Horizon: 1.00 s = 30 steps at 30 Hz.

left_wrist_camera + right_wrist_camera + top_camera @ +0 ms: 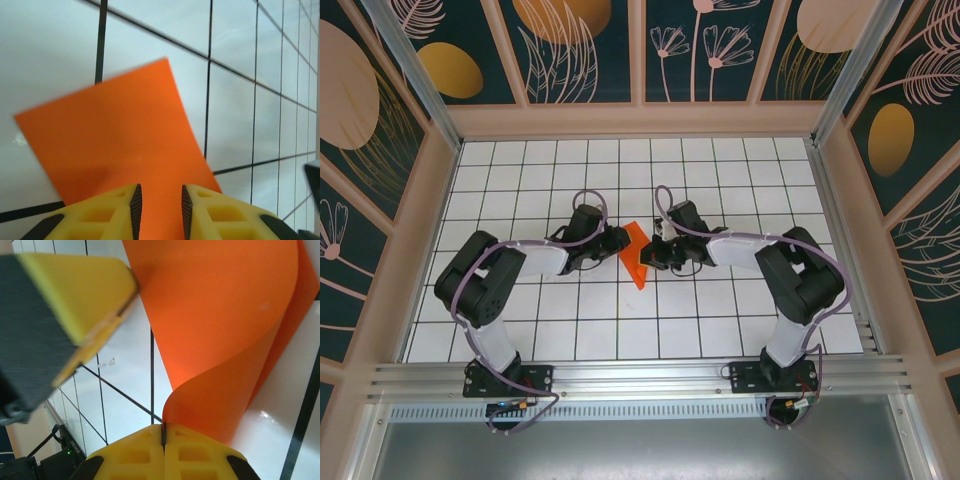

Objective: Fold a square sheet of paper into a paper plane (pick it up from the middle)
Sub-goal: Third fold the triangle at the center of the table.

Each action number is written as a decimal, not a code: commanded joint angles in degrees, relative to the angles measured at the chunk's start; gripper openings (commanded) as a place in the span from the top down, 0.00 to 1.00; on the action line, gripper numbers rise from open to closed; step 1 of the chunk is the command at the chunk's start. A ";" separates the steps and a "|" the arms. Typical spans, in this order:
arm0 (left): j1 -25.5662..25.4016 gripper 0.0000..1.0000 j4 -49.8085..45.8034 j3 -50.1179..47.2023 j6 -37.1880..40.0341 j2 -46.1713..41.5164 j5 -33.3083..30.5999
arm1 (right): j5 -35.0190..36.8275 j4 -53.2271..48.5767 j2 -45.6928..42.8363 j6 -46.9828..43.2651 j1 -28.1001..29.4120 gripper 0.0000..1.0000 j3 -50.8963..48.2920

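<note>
The square sheet of paper (pixel 637 256) is bright orange and lies near the middle of the white grid table, between my two grippers. My right gripper (pixel 163 429) is shut on one edge of the sheet (pixel 225 330), which curls up from the pinch in a wide loop. My left gripper (pixel 159 192) is open and hovers over the sheet (pixel 115 135); the orange shows through the gap between its yellow fingers (pixel 107 205). From above, the left gripper (pixel 619 246) and the right gripper (pixel 655 250) stand close on either side of the sheet. The paper plane is out of view.
The white gridded table (pixel 570 330) is walled by a wooden frame with patterned panels (pixel 640 50). A metal rail (pixel 640 380) runs along the near edge by the arm bases. A finger of the left gripper (pixel 75 295) looms close in the right wrist view.
</note>
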 commanded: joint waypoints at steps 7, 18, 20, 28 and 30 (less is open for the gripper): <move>-0.11 0.75 -5.38 3.08 2.73 2.07 -7.02 | 0.76 4.13 2.99 1.91 0.40 1.00 1.84; -0.10 0.80 -6.74 4.22 2.49 5.81 -5.29 | -0.01 8.35 5.25 3.78 0.48 1.00 1.87; -0.10 0.80 -7.00 4.28 2.50 5.95 -5.12 | -0.37 8.98 5.62 3.98 0.54 1.00 2.00; -0.07 0.81 -7.21 4.43 2.54 6.24 -4.73 | -0.35 9.48 6.76 4.04 0.66 1.00 2.61; -0.11 0.81 -7.25 4.36 2.50 6.40 -4.57 | -0.28 9.45 7.09 3.98 0.64 1.00 2.70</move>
